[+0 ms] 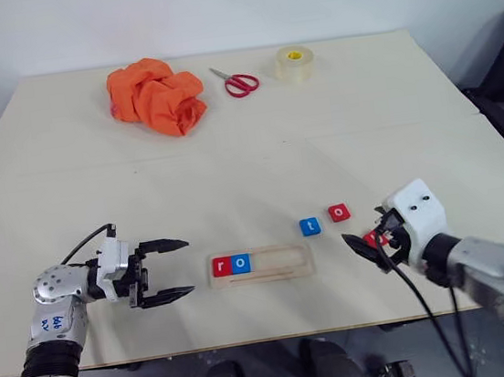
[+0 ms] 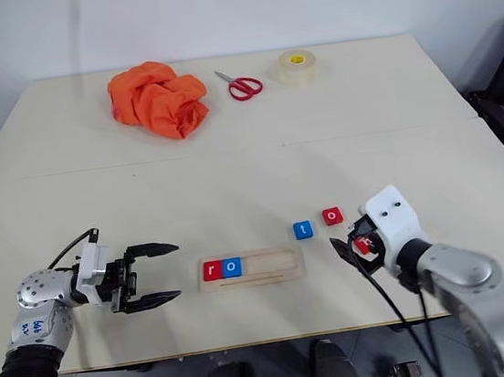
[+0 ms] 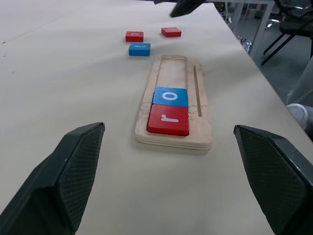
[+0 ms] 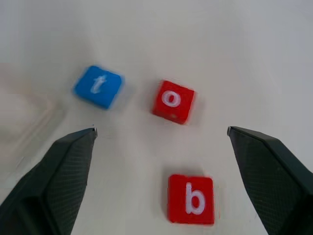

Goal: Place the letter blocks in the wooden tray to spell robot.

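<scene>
- Left eye view: the table point(image 1: 233, 182) is wide and pale, and a seam crosses it from side to side; its near edge runs just below the wooden tray point(image 1: 281, 274) and both grippers.
- The middle of the table is bare between the tray and the far things, so there is much free room at 12 o'clock from the tray.
- Far from the tray, near the back edge, lie an orange cloth point(image 1: 156, 95) at 11 o'clock, red scissors point(image 1: 237, 82) at 12 o'clock and a roll of tape point(image 1: 294, 63) at 1 o'clock.
- The tray lies lengthwise from left to right, close to the near edge. At its left end sit the red r block point(image 1: 221, 267) and the blue o block point(image 1: 240, 263), touching each other; the rest of the tray bed is free.
- In the left wrist view a narrow groove point(image 3: 197, 90) runs along one side of the tray.
- The blue t block point(image 1: 309, 226) and the red o block point(image 1: 339, 212) lie flat on the table at 2 o'clock from the tray, near each other but apart.
- The red b block point(image 4: 191, 199) lies on the table between the fingers of the right gripper point(image 4: 161, 142), whose jaws are spread wide and touch nothing.
- The left gripper point(image 1: 168, 270) is at 9 o'clock from the tray, pointing toward it, with jaws apart and empty.
</scene>
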### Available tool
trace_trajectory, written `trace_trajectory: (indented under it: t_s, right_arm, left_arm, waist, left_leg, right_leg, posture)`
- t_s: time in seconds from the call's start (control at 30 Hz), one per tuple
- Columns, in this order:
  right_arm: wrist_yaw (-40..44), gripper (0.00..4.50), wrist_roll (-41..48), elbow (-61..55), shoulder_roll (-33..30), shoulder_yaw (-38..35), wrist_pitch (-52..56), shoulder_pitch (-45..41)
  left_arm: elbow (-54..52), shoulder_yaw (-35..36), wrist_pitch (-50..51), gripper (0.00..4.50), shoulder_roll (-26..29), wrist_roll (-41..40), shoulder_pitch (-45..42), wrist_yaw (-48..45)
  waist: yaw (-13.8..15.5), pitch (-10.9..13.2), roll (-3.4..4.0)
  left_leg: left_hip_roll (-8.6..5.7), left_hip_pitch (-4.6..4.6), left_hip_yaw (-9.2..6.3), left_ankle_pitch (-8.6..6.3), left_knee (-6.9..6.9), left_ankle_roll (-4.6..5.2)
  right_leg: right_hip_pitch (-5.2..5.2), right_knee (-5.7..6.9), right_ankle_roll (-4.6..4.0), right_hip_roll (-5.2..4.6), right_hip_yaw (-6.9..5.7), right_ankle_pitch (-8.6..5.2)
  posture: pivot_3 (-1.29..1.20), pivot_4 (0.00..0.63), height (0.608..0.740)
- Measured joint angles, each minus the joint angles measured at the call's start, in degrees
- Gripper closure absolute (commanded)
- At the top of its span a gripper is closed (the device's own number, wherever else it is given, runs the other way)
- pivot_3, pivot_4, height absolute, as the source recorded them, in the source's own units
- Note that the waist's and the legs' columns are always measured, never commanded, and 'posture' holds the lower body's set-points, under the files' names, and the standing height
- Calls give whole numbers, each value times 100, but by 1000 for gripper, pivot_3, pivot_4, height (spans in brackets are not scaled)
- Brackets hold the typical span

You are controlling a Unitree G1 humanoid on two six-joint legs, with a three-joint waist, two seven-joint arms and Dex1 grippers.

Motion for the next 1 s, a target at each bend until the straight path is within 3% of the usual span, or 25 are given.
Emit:
trace_trajectory:
  t_s: [0.17,0.27,0.5,0.87,1.0]
  right_arm:
    - [1772,32,-94,1546,-1355,535,-1675,-321]
    - [2548,32,-389,2574,-1716,956,-2635,-643]
    - [3657,32,-1153,4241,-1744,1921,-4369,-1516]
    - [4572,32,-1778,5683,-1403,2569,-5709,-2570]
    - [4845,991,-1832,5951,-1280,2642,-5909,-2738]
  left_arm:
    - [-38,15,-65,0,-70,-1,42,0]
    - [-164,53,-112,0,-79,-4,206,0]
    - [-750,202,-130,0,-74,-89,852,8]
    - [-1625,585,36,0,-69,-127,1665,124]
    - [-1964,654,95,0,-87,-127,2017,287]
  waist:
    - [-4,0,-4]
    - [-11,1,-6]
    - [-14,1,-5]
    - [-6,1,-5]
    - [-19,1,-5]
  left_leg:
    - [1,1,3,1,-1,2]
    - [1,0,10,1,1,2]
    - [1,2,17,1,9,1]
    - [4,10,18,4,14,-5]
    - [6,15,19,3,13,-6]
  right_leg:
    - [-3,1,3,4,2,1]
    - [-4,0,4,2,5,2]
    - [-6,6,6,-4,9,3]
    - [-4,14,2,-7,8,4]
    - [-4,17,0,-6,9,3]
  posture:
    - [0,150,740]
    - [0,150,740]
    - [0,150,740]
    - [0,150,740]
    - [0,150,740]
